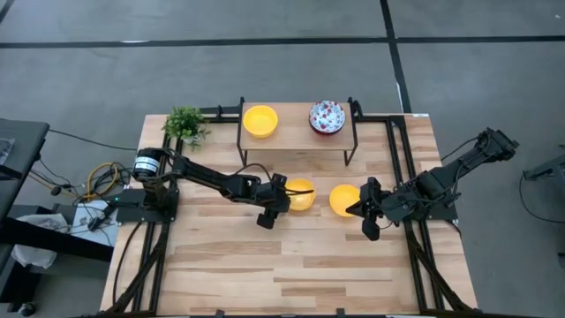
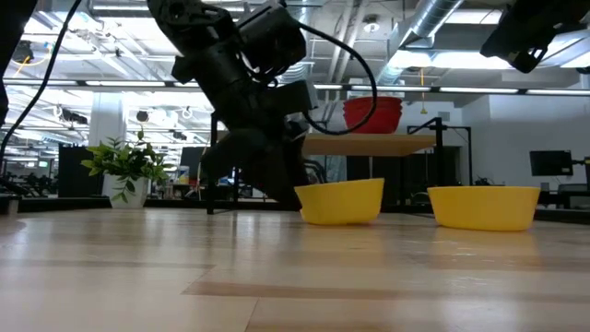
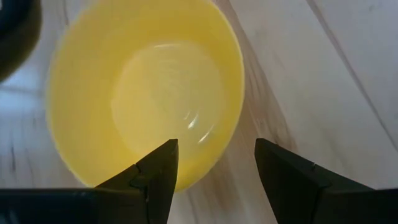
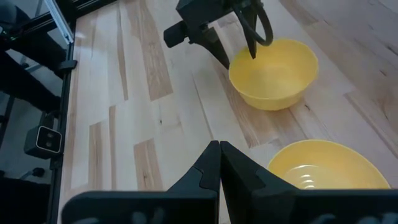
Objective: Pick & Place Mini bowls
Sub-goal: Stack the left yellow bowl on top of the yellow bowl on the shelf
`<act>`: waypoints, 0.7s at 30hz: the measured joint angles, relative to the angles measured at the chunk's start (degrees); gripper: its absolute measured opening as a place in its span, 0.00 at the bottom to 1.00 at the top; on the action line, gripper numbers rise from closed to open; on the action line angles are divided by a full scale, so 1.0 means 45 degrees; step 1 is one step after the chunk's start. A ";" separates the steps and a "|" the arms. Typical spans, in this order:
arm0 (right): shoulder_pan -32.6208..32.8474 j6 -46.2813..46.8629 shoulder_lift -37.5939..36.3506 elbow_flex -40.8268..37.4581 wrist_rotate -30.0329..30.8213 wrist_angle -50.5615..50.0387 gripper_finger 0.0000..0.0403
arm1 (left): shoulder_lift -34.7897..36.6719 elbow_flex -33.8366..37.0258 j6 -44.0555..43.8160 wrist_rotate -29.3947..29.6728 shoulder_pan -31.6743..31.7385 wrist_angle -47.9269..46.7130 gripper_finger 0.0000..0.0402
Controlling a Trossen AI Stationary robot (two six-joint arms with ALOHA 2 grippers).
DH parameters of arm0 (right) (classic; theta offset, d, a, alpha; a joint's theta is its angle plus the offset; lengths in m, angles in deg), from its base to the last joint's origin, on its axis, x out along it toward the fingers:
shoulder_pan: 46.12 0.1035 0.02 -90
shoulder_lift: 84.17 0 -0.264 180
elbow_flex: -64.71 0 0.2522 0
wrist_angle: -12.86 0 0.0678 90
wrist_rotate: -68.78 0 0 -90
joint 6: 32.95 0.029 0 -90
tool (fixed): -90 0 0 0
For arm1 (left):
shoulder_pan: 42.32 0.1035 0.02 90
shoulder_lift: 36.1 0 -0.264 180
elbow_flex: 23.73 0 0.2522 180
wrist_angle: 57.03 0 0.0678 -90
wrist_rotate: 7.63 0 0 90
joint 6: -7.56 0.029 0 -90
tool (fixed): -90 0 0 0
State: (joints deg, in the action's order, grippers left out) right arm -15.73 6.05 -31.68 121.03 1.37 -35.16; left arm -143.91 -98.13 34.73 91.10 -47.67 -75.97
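Risk 1: a slip at the rim. Left gripper (image 1: 284, 201), jaws apart, straddling the near wall of a small round plain yellow bowl (image 1: 301, 194) at the centre of the high view; 1 finger (image 3: 155, 177) over the inside, the other (image 3: 289, 180) over bare wood outside. Smooth, sloping wall, so a shallow bite probably squeezes the bowl out sideways or tips it on closing.

Risk 2: a knock-on. A second plain yellow bowl (image 1: 344, 200) sitting just right of the first, near but apart; a skid of the first likely bumps it, or pushes it against the right gripper (image 1: 369, 218).

Risk 3: crowding. Both arms reaching toward mid-frame, so a wide lift may brush the right one.

Pose: left arm stretched from the left edge of the high view toward the centre, wrist pitched down, fingertips at rim height in the low view. Right arm folded in from the right edge, jaws together, holding nothing, poised beside the second bowl.

Elsewhere: a third yellow bowl (image 1: 260, 121) and a white bowl with red-and-blue speckle (image 1: 327, 117) resting on a raised wooden shelf with black legs (image 1: 293, 132), upper centre of the light wooden table (image 1: 291, 274).
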 joint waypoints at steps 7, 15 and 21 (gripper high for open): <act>0.0000 0.0000 0.0000 0.0000 0.0005 0.0000 0.00 | 0.0001 0.0043 -0.0003 -0.0004 -0.0028 0.0333 0.53; 0.0000 0.0000 0.0000 0.0000 0.0005 0.0000 0.00 | 0.0000 0.0043 -0.0003 -0.1102 -0.0049 0.0381 0.42; 0.0000 0.0009 0.0000 0.0000 0.0081 0.0000 0.00 | 0.0000 0.0063 -0.0044 -0.1391 -0.0083 0.0371 0.26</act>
State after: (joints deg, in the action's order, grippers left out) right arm -15.73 6.09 -31.68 121.03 1.73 -35.16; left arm -143.91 -97.85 34.53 84.84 -48.04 -74.30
